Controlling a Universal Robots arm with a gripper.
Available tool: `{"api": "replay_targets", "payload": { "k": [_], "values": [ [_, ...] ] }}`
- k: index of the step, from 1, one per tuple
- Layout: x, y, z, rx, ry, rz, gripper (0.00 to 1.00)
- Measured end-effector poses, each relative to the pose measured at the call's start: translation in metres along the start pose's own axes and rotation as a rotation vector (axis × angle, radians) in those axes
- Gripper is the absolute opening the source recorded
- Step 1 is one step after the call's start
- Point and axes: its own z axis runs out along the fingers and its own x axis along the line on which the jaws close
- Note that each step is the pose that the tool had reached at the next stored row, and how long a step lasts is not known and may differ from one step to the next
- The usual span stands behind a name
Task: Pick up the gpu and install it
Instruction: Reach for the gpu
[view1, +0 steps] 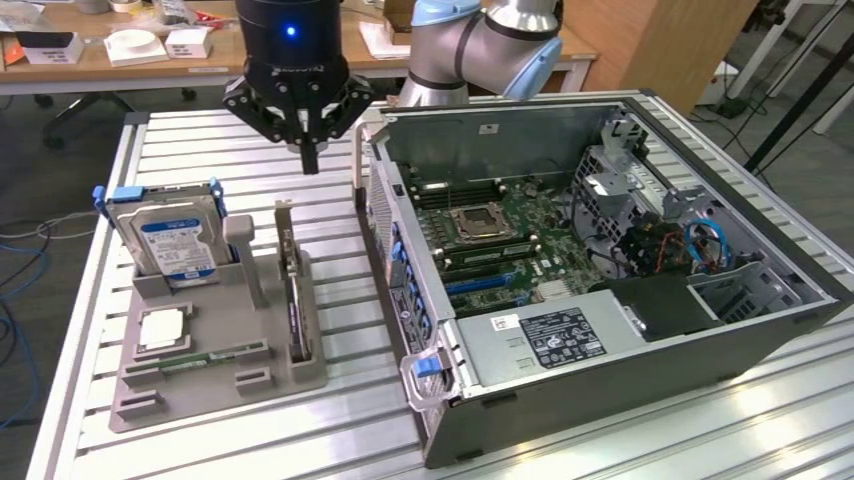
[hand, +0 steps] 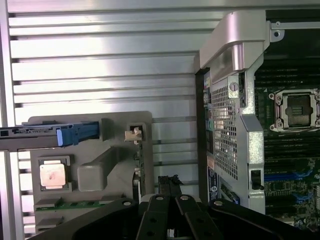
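Observation:
The gpu (view1: 298, 300) stands on edge in a slot of the grey holder (view1: 267, 380), a thin dark card with its silvery bracket at the far end. From the wrist view the gpu (hand: 138, 165) appears edge-on, a narrow line in the holder (hand: 100, 165). My gripper (view1: 310, 160) hangs above the table beside the holder's right edge, fingers shut together with nothing between them. In the wrist view my gripper (hand: 169, 189) sits just beside the card's line, between the holder and the computer case (hand: 240, 100).
The open computer case (view1: 747, 300) lies on the exterior view's right, with its motherboard (view1: 494, 240) exposed. The holder also carries a blue-labelled hard drive (view1: 171, 240), a processor (view1: 160, 328) and a green memory stick (view1: 214, 357). A slatted metal table (view1: 174, 150) lies underneath.

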Motion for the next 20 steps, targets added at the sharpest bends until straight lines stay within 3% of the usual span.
{"api": "replay_targets", "payload": {
  "k": [20],
  "values": [
    [0.0030,-0.0003,0.0012,0.0000,0.0000,0.000,0.11]
  ]
}}
